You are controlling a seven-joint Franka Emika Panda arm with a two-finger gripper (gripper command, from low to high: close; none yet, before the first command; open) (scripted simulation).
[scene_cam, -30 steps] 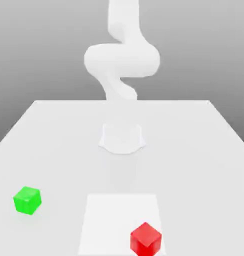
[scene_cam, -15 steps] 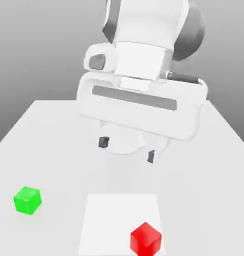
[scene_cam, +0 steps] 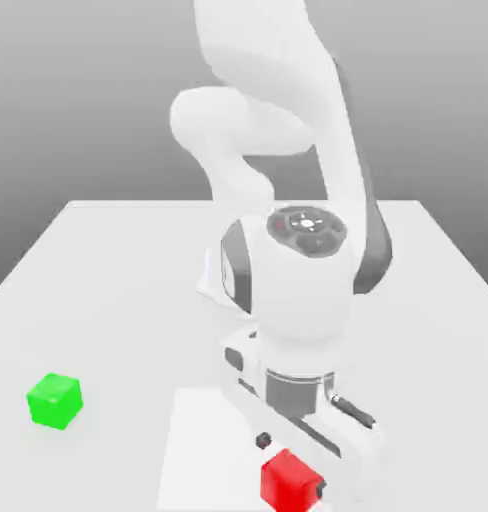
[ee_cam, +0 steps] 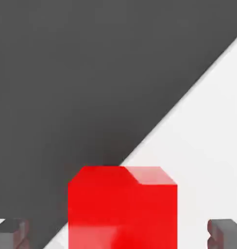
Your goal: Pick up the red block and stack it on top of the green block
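The arm (scene_cam: 288,200) reaches down from the upper middle of the exterior frame to the lower right of centre, its white wrist ending just above the red block (scene_cam: 288,481). That block sits on the table (scene_cam: 118,260) near the bottom edge of the frame, on the right part of a paler square patch (scene_cam: 213,440) of the surface. The gripper (scene_cam: 290,466) straddles the block: one dark fingertip (scene_cam: 263,440) shows just off the block's upper left corner, and another shows at its right side, low in the frame. In the hand view the block (ee_cam: 123,209) fills the lower middle of the frame, standing square between the two grey fingertips (ee_cam: 11,233), one in the bottom left corner and the other in the bottom right corner. A clear gap shows between each fingertip and the block's sides, so the jaws stand apart around the block without pressing on it, and the block rests on the table. The green block (scene_cam: 55,400) sits on the table at the lower left of the exterior frame, well apart from the red block and from the gripper. Behind the arm, the round white base (scene_cam: 213,280) stands on the table near the frame's centre.
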